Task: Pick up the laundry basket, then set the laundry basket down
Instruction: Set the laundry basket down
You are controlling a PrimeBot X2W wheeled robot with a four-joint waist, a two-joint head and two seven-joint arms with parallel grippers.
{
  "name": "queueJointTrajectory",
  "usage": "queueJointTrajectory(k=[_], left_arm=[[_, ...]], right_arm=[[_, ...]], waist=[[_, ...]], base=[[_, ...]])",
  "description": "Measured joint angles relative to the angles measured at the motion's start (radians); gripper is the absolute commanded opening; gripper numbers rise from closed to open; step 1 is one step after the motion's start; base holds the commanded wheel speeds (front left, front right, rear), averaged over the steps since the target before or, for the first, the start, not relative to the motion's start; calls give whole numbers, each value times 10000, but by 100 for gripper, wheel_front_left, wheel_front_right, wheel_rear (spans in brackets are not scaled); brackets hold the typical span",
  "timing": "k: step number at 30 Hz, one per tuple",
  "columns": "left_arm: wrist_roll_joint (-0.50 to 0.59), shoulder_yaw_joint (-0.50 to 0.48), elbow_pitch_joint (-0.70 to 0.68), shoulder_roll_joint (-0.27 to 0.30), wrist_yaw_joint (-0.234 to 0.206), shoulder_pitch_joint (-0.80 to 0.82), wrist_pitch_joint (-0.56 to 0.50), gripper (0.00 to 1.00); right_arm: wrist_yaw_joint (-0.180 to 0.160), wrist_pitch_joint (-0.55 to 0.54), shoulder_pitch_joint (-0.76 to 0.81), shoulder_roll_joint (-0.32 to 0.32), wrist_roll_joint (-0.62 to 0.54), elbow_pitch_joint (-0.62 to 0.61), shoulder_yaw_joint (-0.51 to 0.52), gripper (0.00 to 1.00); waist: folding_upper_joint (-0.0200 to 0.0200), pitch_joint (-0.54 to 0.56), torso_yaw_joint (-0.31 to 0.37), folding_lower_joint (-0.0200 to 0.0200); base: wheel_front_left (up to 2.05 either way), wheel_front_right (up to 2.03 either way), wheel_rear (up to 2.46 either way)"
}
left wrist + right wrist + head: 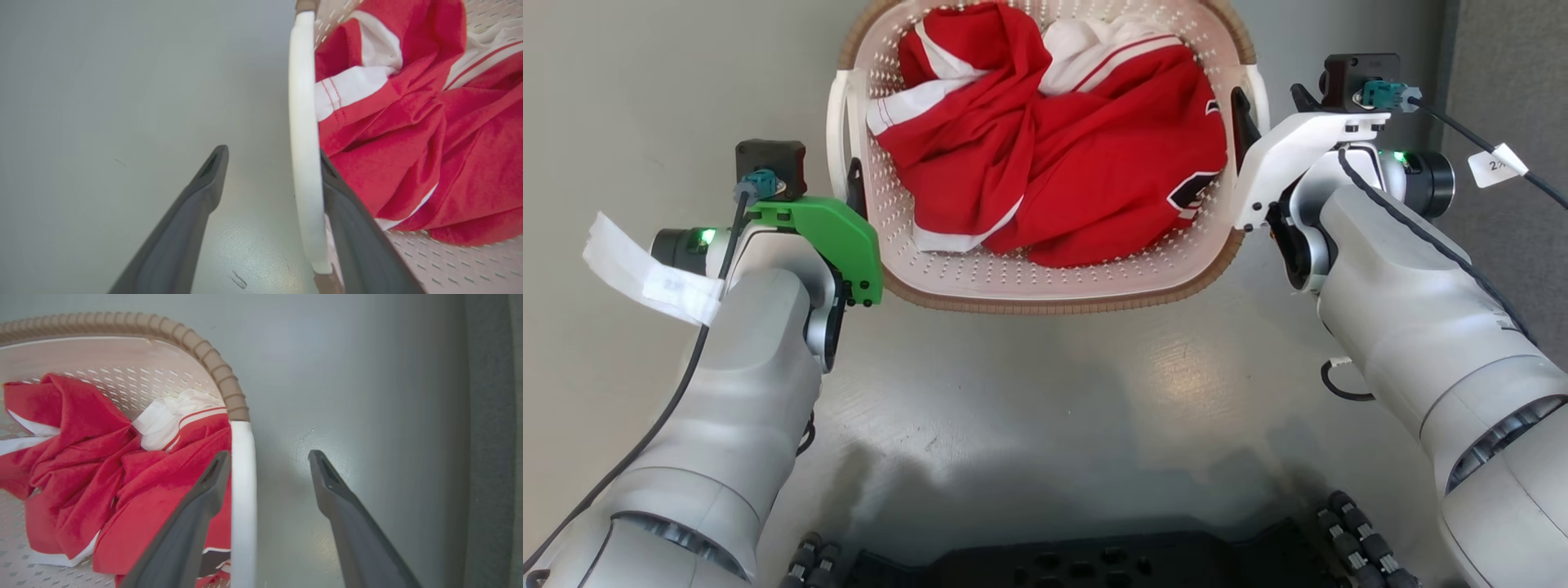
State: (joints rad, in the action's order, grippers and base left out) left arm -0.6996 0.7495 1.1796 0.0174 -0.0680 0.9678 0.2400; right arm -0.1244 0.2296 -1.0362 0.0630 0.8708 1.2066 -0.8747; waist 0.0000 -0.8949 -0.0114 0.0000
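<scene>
The laundry basket [1045,282] sits on the grey floor [1045,392] straight ahead of the robot, between its two arms. Its cream sides are dotted with holes and a brown woven-look band runs round the rim. A crumpled red and white garment [1078,163] fills most of the inside.

The left tool [271,155] is open and straddles the basket's left handle [304,143]. In the left wrist view, one dark finger [196,204] hangs outside over the floor, with a clear gap to the white handle. The other finger [355,228] is inside the basket, right against the inner side of the handle and beside the red cloth.

The right tool [268,454] is open too, and straddles the right handle [243,490]. Its inner finger [192,522] is above the garment, just beside the handle. Its outer finger [347,514] is over the floor, apart from the handle. Neither tool grips anything.

I cannot tell whether the inner fingers actually touch the handles.
</scene>
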Motion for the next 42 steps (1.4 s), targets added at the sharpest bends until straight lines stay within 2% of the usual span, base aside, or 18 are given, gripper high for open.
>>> queueJointTrajectory(k=[22, 32, 42], left_arm=[[-6, -81, 255, 0, -29, -424, 88, 100], [-8, -652, -924, 65, -40, -728, 117, 100], [351, -1490, -2362, 535, -205, -1768, 117, 100]], right_arm=[[15, 161, 660, -4, 121, -111, -65, 100], [98, 167, 965, -4, 370, -610, 316, 100], [90, 176, 1350, 153, -318, -1588, 899, 100]], waist=[[0, 1883, 158, 0], [0, 3037, 204, 0], [0, 4405, 250, -1]], base=[[0, 0, 0], [0, 0, 0], [0, 0, 0]])
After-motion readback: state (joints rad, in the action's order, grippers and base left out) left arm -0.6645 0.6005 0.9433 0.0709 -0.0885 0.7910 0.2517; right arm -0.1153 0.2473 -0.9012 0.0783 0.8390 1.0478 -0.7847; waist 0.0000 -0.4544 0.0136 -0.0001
